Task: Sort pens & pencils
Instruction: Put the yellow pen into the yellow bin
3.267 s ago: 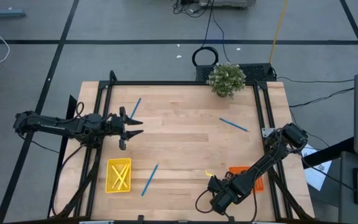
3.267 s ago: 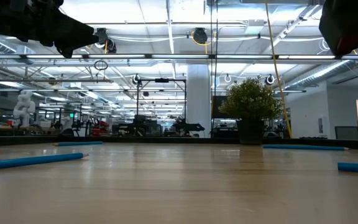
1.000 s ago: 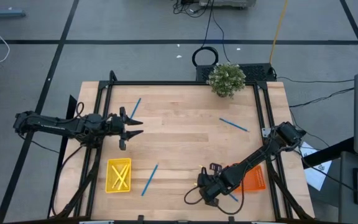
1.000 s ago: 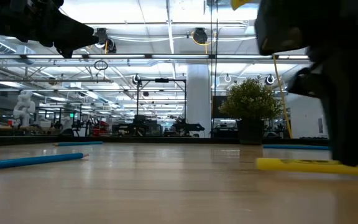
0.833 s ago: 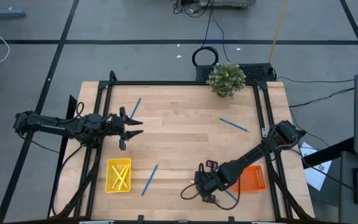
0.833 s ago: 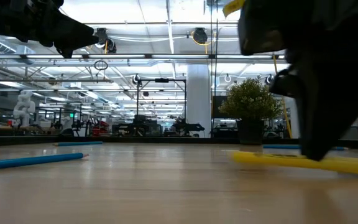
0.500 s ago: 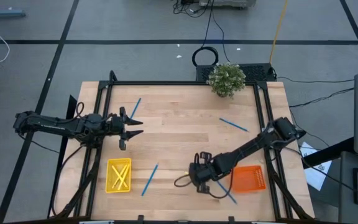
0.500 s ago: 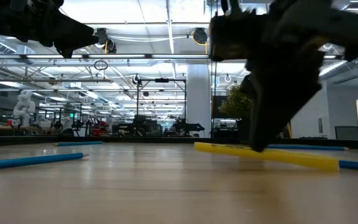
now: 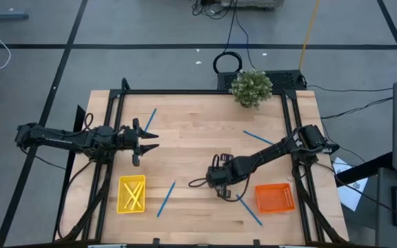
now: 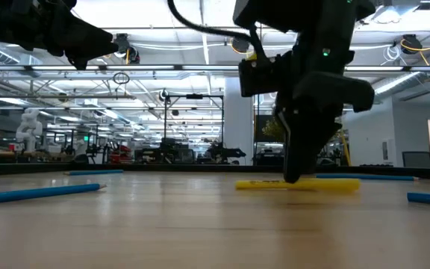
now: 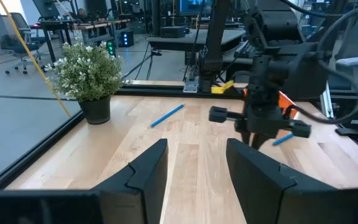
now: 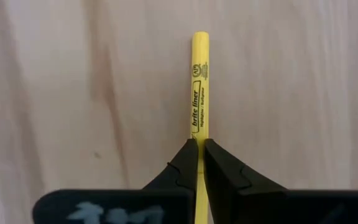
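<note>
Near the middle of the pale wooden surface (image 9: 205,148), the right tool (image 12: 199,148) pinches a thin yellow highlighter (image 12: 199,102) (printed "brite liner") lying flat on the wood. Over the left side hovers the left tool (image 9: 150,140), fingers apart, clear of the yellow plastic basket (image 9: 131,194) holding more highlighters.

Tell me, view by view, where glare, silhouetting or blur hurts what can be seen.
Low view: bright ceiling lights backlight the right gripper, a near-black silhouette over the yellow highlighter. Right wrist view: evenly lit, the print on the highlighter legible; the fingers nearest the lens are soft. Left wrist view: the right gripper is dark and slightly blurred. High view: even light, no glare.
</note>
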Available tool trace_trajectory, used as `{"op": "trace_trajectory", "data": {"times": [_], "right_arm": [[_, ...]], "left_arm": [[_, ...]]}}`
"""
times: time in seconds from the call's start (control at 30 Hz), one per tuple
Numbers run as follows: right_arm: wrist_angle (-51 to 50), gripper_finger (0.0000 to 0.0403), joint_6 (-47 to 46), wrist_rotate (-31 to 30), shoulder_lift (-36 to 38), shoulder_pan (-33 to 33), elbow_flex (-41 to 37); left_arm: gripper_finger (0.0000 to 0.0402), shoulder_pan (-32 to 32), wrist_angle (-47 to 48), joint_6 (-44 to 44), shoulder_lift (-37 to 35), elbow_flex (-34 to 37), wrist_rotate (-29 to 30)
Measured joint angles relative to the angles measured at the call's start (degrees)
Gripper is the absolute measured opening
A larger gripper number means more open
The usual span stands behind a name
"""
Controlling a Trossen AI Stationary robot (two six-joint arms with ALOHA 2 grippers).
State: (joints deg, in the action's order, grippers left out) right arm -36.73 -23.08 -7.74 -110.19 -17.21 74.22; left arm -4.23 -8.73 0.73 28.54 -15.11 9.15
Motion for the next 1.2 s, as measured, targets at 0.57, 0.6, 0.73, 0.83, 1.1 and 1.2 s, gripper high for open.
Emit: {"op": "trace_trajectory", "data": {"times": [0.57, 0.6, 0.73, 0.83, 1.1, 1.2], "right_arm": [[-2.3, 0.0030, 4.3, 3.1, 0.1, 0.7, 0.0], [-2.3, 0.0040, 4.3, 3.4, 0.1, 0.7, 0.0], [-2.5, 0.0096, 3.9, 3.6, 0.1, 0.6, 0.0], [-2.6, 0.0134, 3.7, 3.6, 0.1, 0.7, 0.0], [-9.5, 0.0165, 2.8, 5.5, 0.1, 0.9, 0.0], [-8.4, 0.0158, 2.8, 5.5, 0.1, 1.3, 0.0]], "left_arm": [[0.0170, 0.0, 0.0, 0.0, 0.0, 0.0, 0.0], [0.0170, 0.0, 0.0, 0.0, 0.0, 0.0, 0.0], [0.0170, 0.0, 0.0, 0.0, 0.0, 0.0, 0.0], [0.0170, 0.0, 0.0, 0.0, 0.0, 0.0, 0.0], [0.0170, 0.0, 0.0, 0.0, 0.0, 0.0, 0.0], [0.0170, 0.0, 0.0, 0.0, 0.0, 0.0, 0.0]]}}
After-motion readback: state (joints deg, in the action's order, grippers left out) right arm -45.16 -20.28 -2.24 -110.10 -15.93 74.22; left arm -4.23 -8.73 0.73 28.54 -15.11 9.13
